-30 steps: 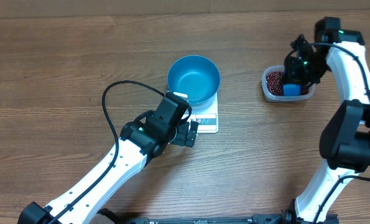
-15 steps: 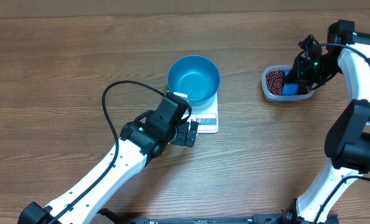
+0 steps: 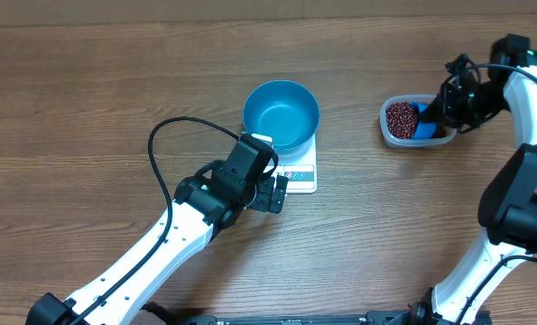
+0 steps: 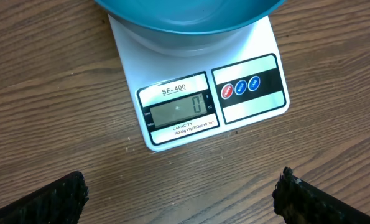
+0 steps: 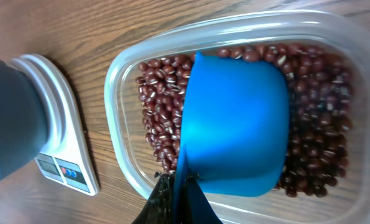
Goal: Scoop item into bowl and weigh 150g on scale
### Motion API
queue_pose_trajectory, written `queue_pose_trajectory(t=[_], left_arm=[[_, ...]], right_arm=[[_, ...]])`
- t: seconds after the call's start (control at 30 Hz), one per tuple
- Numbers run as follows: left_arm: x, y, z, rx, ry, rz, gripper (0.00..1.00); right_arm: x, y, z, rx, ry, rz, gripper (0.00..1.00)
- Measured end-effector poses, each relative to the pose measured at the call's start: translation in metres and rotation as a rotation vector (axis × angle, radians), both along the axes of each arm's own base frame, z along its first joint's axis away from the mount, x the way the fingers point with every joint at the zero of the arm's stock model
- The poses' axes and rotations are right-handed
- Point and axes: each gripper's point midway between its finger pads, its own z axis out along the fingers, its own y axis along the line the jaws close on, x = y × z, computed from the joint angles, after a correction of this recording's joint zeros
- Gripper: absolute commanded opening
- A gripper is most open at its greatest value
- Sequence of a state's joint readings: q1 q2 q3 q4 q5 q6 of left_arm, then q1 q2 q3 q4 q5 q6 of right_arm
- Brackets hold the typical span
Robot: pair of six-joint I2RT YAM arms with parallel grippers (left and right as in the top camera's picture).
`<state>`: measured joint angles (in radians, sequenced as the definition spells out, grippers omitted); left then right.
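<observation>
The empty blue bowl [image 3: 281, 114] stands on the white scale [image 3: 300, 171], whose display [image 4: 178, 109] reads 0. My left gripper [image 3: 277, 194] hovers just in front of the scale, open, with bare table between its fingertips [image 4: 60, 199]. The red-brown beans [image 3: 400, 117] lie in a clear tub [image 3: 387, 134] at the right. My right gripper [image 3: 439, 116] is shut on the handle of a small blue scoop [image 5: 234, 124]. The scoop sits tilted inside the tub on the beans [image 5: 163, 106], its back toward the camera, its inside hidden.
The left arm's black cable [image 3: 173, 131] loops over the table left of the scale. The right arm [image 3: 521, 181] runs along the right edge. In the right wrist view the scale [image 5: 66, 143] and bowl [image 5: 7, 118] lie left of the tub rim [image 5: 119, 124].
The right gripper has shifted to the right across the tub, taking the scoop toward the tub's right side and baring the beans at left. The left arm has not moved.
</observation>
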<state>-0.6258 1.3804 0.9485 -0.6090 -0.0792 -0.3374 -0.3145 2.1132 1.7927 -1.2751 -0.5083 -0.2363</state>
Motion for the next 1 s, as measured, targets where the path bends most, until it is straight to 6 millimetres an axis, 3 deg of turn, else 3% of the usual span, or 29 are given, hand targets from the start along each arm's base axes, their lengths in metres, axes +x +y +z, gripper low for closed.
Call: queue_pose_trajectory(t=[0.13,1.0], left_arm=[[0.000,0.000,0.000,0.000,0.000,0.000,1.00],[0.000,0.000,0.000,0.000,0.000,0.000,1.00]], right_arm=[[0.000,-0.005,0.000,0.043,-0.004,-0.026,0.04],[0.002,0.005,-0.006,0.107,-0.051,-0.040,0.04]])
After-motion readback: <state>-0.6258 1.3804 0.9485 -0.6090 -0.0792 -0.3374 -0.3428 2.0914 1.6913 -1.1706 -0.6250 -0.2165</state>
